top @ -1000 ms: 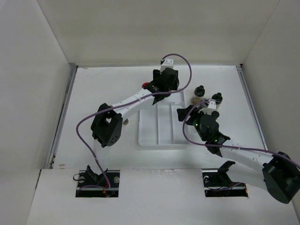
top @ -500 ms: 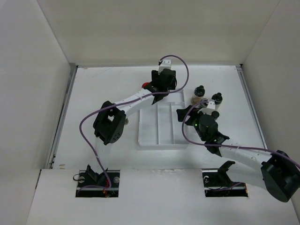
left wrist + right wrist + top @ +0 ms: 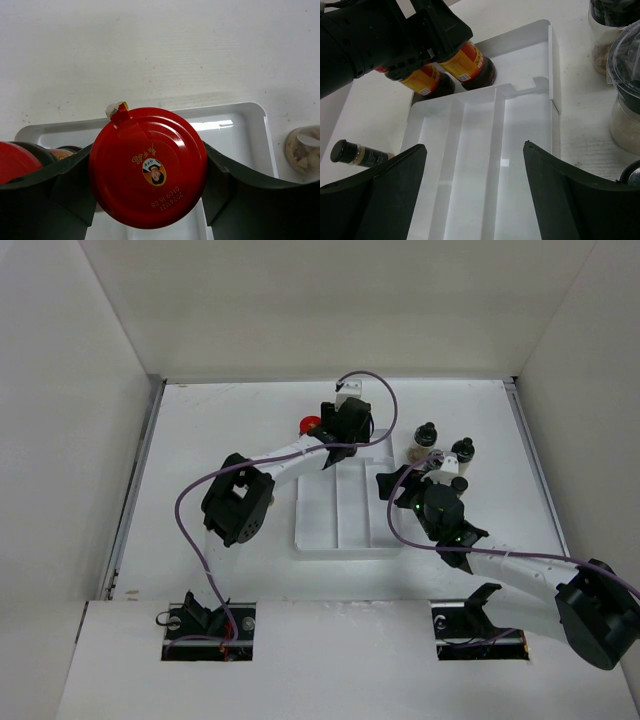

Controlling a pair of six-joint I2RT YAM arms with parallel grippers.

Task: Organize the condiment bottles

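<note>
My left gripper (image 3: 148,150) is shut on a red-capped bottle (image 3: 150,170), with a finger pressed against each side of the cap. It stands at the back end of the white tray (image 3: 240,115). A second red-capped bottle (image 3: 15,160) stands just to its left. In the right wrist view both bottles (image 3: 470,62) (image 3: 422,80) show yellow-dark labels under the left gripper's black body. My right gripper (image 3: 475,145) hangs open over the tray's channels (image 3: 470,165), with nothing between its fingers. From above, the left gripper (image 3: 345,425) sits beside a red cap (image 3: 312,424).
Two black-capped shakers (image 3: 424,440) (image 3: 462,455) stand right of the tray, close to my right gripper (image 3: 412,475). Another black-capped shaker (image 3: 357,152) stands upright left of the tray. A jar with pale contents (image 3: 625,125) stands by the tray's right wall. White walls enclose the table.
The left arm's elbow has shifted right and its wrist has eased slightly, leaving the red cap to its left more exposed. The right arm has barely moved.
</note>
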